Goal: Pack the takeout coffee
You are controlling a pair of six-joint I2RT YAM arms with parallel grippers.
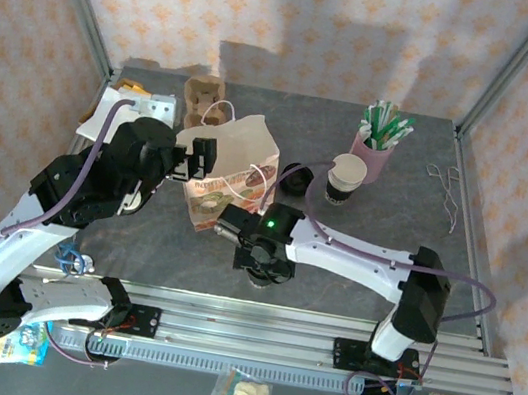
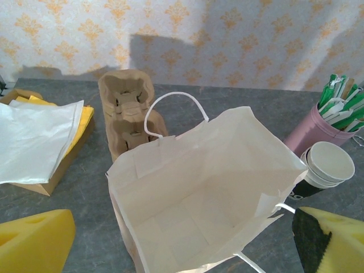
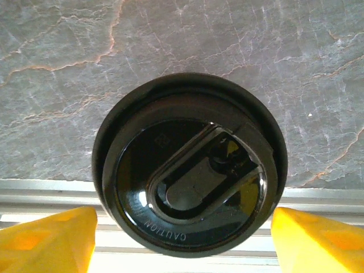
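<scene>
The takeout coffee [image 3: 189,165] stands near the table's front edge, its round black lid marked CAUTION seen from straight above. My right gripper [image 3: 185,239] hangs over it, open, one yellow finger [image 3: 48,242] on each side of the lid and apart from it. In the top view the cup [image 1: 266,279] is mostly hidden under this gripper [image 1: 263,263]. The paper bag [image 1: 232,177] stands upright with its mouth open [image 2: 210,193] and nothing inside. My left gripper [image 1: 201,159] is at the bag's left edge, open wide [image 2: 182,242], its yellow fingers [image 2: 34,242] well above the bag.
A stack of open white cups [image 1: 345,179] [image 2: 327,165] stands beside the pink cup of straws [image 1: 374,147] [image 2: 315,128]. The brown pulp tray [image 1: 203,96] [image 2: 125,111] is behind the bag. A box of napkins [image 2: 40,136] lies far left. Aluminium rails [image 1: 251,332] border the front.
</scene>
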